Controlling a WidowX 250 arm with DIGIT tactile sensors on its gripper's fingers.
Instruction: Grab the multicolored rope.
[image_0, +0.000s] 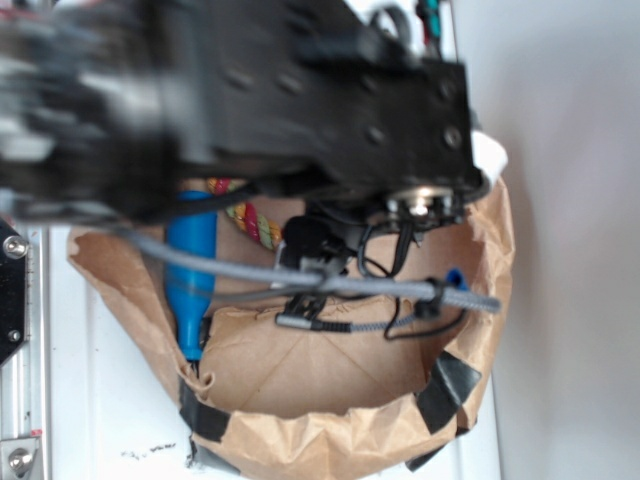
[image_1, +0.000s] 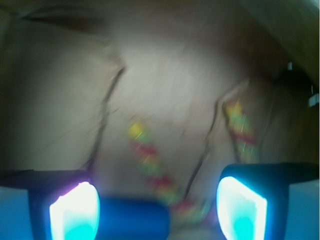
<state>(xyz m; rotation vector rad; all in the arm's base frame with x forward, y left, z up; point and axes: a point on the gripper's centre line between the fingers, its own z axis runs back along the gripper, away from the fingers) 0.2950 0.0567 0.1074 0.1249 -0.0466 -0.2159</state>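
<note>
Gripper (image_1: 157, 212) fingers (image_1: 74, 212) are spread apart, grasping nothing, above the brown paper bag (image_0: 330, 430). The multicolored rope (image_1: 150, 160) lies on the bag floor between and beyond the fingers, its near part beside the blue bottle (image_1: 132, 217). Wrist view is blurred. Grey cable (image_0: 330, 283) crosses the bag.

Wrist view heavily blurred, fingertips (image_1: 74, 212) glaring cyan-white; exterior view bright, near arm (image_0: 250, 90) out of focus.
</note>
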